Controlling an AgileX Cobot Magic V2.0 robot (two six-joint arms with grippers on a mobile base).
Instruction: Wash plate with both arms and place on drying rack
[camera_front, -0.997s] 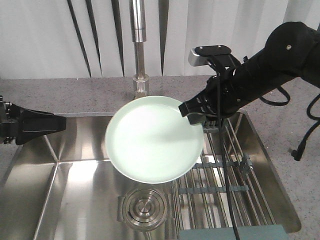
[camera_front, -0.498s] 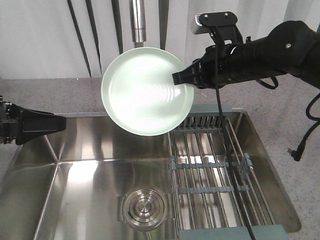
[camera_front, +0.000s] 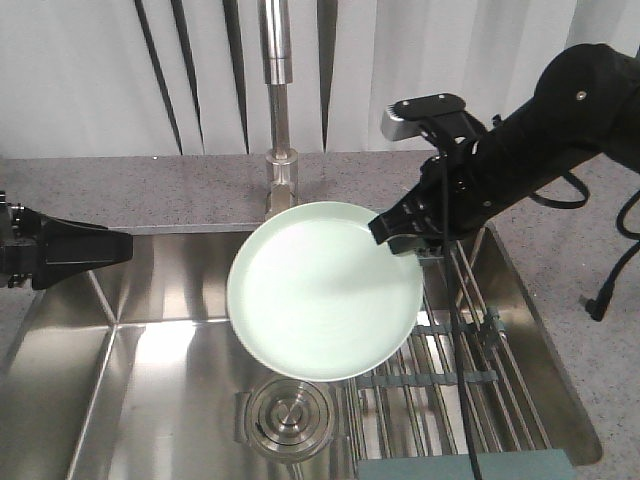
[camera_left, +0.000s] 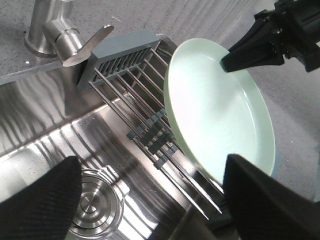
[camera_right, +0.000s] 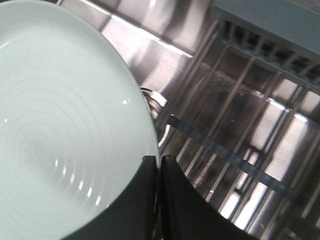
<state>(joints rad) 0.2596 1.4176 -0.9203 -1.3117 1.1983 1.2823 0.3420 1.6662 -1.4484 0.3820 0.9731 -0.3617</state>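
Note:
The pale mint-green plate (camera_front: 325, 290) hangs tilted over the sink, just left of the drying rack (camera_front: 450, 350). My right gripper (camera_front: 395, 232) is shut on the plate's upper right rim. In the right wrist view its two black fingers (camera_right: 159, 159) pinch the rim of the plate (camera_right: 60, 125), with the rack (camera_right: 235, 115) below. My left gripper (camera_front: 118, 245) waits at the sink's left edge, well clear of the plate. In the left wrist view it (camera_left: 155, 200) is open and empty, facing the plate (camera_left: 220, 110) and the rack (camera_left: 135, 95).
The steel faucet (camera_front: 277, 100) stands behind the sink, just above the plate's top edge. The round steel drain (camera_front: 288, 415) lies in the sink floor below the plate. Grey stone counter (camera_front: 150, 190) surrounds the sink. A black cable (camera_front: 455, 380) hangs from the right arm across the rack.
Half a second ago the right arm held the plate high in front of the faucet. It has brought it down and to the right over the sink. The left arm has not moved.

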